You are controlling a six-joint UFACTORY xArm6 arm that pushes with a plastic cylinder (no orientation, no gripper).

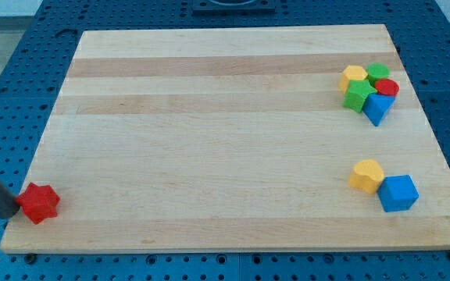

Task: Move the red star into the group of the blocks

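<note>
At near left, my tip [16, 208] touches the red star [38, 203] beside the board [209, 78] corner; no fingers exist. An off-centre push could spin it off-edge, missing the far-right block group [368, 90].

The arm's dark rod comes in low from the left edge of the scene, slanting down and to the right at the near side. My tip [14, 209] sits at the near-left, down at working height. Only this short end stretch of the rod shows.
</note>
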